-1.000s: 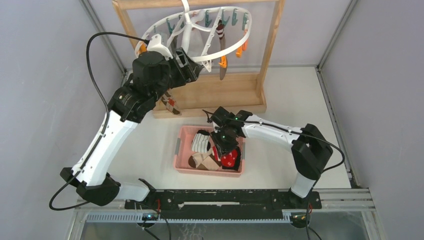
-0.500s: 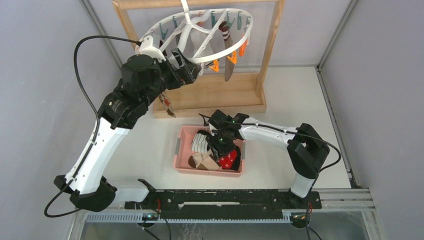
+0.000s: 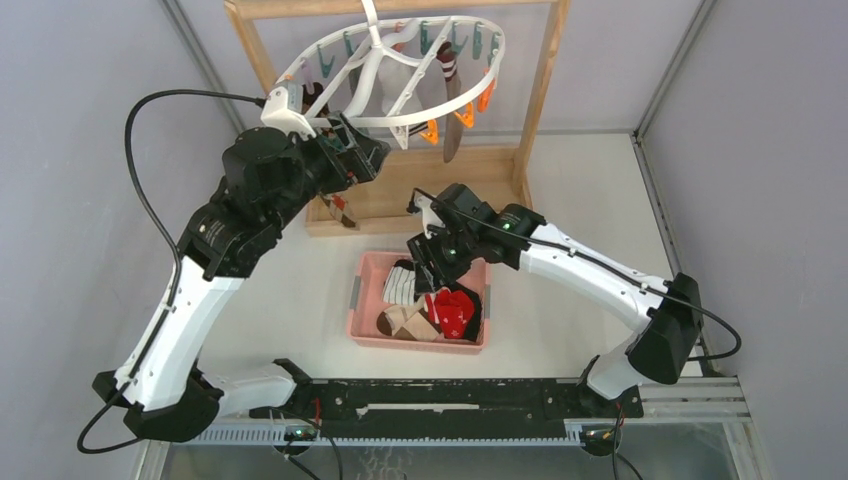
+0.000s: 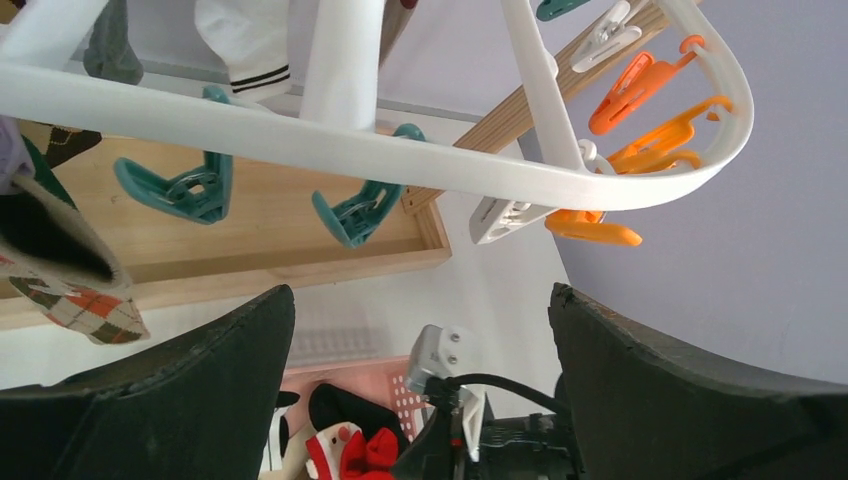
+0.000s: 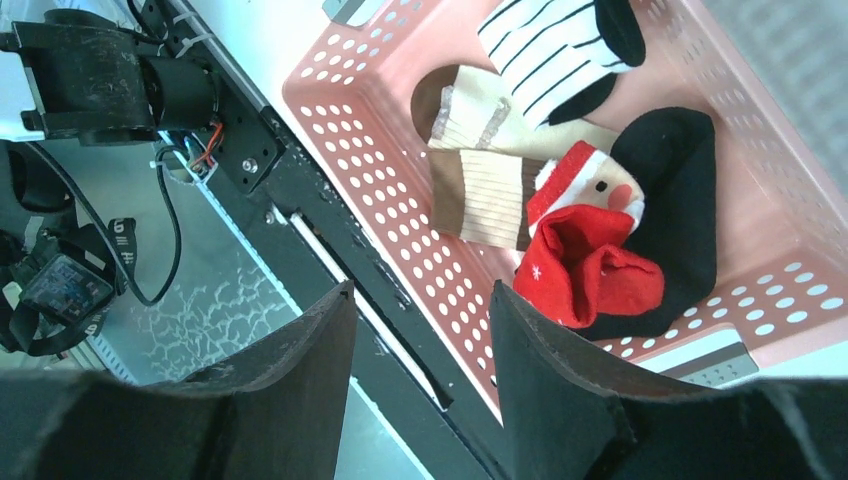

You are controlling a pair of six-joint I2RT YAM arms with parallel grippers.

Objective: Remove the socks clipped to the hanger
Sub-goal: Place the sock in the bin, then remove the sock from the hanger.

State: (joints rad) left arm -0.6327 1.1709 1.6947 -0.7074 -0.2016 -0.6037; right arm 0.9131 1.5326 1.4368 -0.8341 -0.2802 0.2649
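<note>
Left claw [image 4: 420,300] spread wide, empty, below hanger [image 4: 300,125].
Right claw [image 5: 420,295] parted, holding nothing, above pink basket [image 5: 400,250] containing socks [image 5: 590,270]; argyle sock [image 4: 85,300] hangs from hanger.

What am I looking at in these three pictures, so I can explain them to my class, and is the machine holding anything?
Two white-and-black robot arms are bolted to the near edge of a table. One picture looks down from above. The other two come from a camera on each wrist, so the dark shapes at the bottom are that arm's own fingers. The left gripper sits beneath a white plastic oval hanger, hung in a wooden frame; a brown argyle sock hangs from it. The right gripper hovers over a pink perforated plastic basket holding a red Santa sock, a black sock and a white black-striped sock. Both grippers are open and empty.
</note>
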